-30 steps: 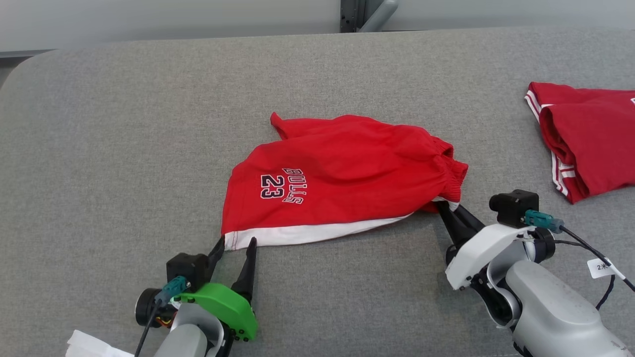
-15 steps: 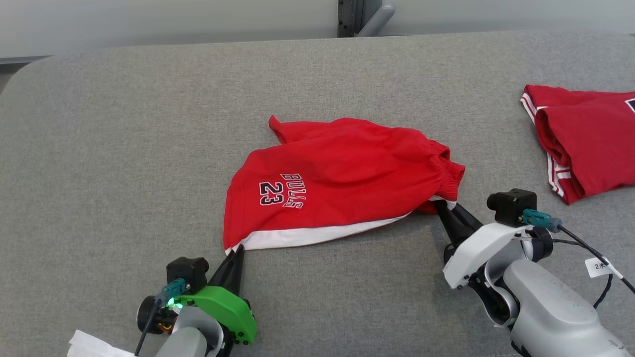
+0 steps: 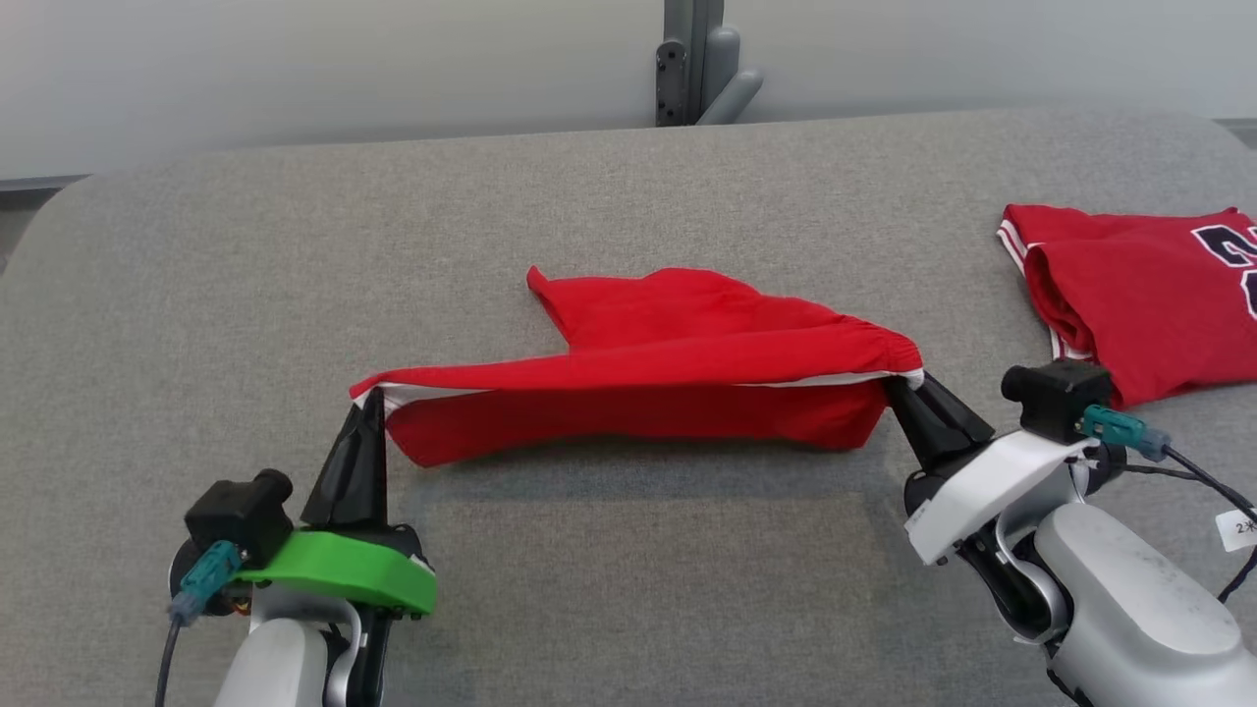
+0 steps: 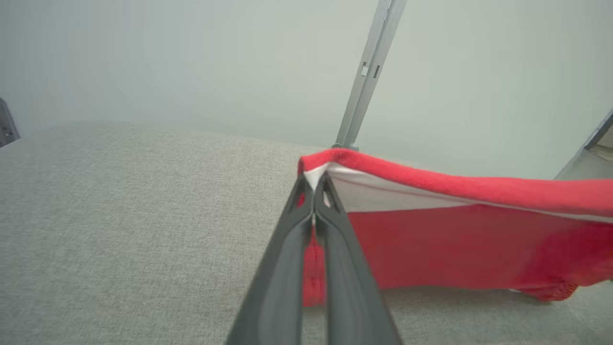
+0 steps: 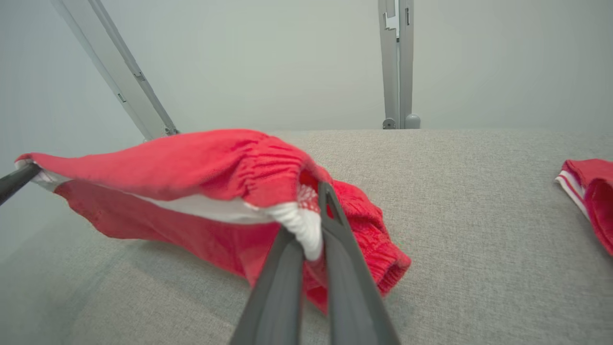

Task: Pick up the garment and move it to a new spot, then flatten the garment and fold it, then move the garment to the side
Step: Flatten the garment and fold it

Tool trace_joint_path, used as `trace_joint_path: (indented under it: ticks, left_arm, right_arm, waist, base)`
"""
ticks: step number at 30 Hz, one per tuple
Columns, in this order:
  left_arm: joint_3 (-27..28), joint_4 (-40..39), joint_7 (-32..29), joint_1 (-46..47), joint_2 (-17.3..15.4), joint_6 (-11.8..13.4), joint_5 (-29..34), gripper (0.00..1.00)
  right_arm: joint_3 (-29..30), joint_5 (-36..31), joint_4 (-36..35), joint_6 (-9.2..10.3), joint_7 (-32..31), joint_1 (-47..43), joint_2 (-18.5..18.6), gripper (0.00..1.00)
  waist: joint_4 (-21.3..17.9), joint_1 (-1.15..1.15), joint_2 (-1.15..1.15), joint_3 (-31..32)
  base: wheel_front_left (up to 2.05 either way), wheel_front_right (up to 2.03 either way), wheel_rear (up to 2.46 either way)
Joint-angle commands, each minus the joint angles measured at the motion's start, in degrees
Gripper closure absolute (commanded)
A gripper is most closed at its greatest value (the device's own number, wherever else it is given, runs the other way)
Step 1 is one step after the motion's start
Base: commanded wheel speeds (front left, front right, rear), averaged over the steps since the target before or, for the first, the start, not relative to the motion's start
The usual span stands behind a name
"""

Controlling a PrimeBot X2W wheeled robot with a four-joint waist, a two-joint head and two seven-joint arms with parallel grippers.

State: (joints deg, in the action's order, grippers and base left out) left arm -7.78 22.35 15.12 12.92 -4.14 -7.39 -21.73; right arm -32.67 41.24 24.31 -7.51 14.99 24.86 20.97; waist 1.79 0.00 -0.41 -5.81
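A: Where are the red fabric shorts with the white hem (image 3: 648, 378)?
B: Stretched between both pincers, their lower cloth resting on the grey fabric worktop (image 3: 628, 570) beneath them.
A: And the grips?
B: The left pincer (image 3: 371, 395) is pressed together on the shorts' left hem corner; the right pincer (image 3: 896, 385) pinches their elastic waistband at the right end.
A: Anything else?
B: A folded red jersey (image 3: 1129, 295), well apart to the shorts' right.

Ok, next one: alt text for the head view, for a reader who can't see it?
Red shorts are held stretched over a grey table: the left gripper is shut on the white-trimmed hem corner, the right gripper on the waistband end. Another red garment lies at the table's right side.
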Motion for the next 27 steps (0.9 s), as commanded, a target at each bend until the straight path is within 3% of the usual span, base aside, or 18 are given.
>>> trace_joint_path:
  ticks: [1, 12, 19, 23, 27]
  left_arm:
    - [1.11, -2.87, 0.02, -1.52, 0.05, -0.13, 0.76, 1.00]
    - [3.56, -23.22, 0.02, -5.69, 0.51, -0.05, 2.12, 1.00]
    - [1.91, -32.59, -1.07, -3.09, -1.75, -0.05, 0.38, 1.00]
    - [1.62, -34.02, -4.47, 0.70, -4.11, -0.04, -0.63, 1.00]
    - [1.49, -31.14, -7.74, 6.73, -5.54, -0.03, -3.50, 1.00]
  right_arm:
    - [-0.08, -0.13, -2.28, 0.06, -0.25, -1.49, 1.46, 1.00]
    - [4.91, 2.57, -25.20, 0.05, -5.97, -6.82, 7.40, 1.00]
    - [12.37, 2.93, -40.77, 0.05, -12.69, -10.13, 7.67, 1.00]
    - [15.69, 2.59, -44.35, 0.05, -17.57, -9.09, 6.59, 1.00]
    - [15.91, 3.09, -41.46, 0.05, -22.21, -4.10, 4.92, 1.00]
  waist:
    - [-0.77, 0.00, 0.41, 2.21]
    - [-3.44, 0.00, 0.41, 6.99]
    - [-4.48, 0.00, 0.41, 7.56]
    - [-4.65, 0.00, 0.41, 6.70]
    - [-4.37, 0.00, 0.41, 4.53]
  base:
    - [0.00, 0.00, 0.00]
    - [0.00, 0.00, 0.00]
    - [0.00, 0.00, 0.00]
    - [0.00, 0.00, 0.00]
    - [0.00, 0.00, 0.00]
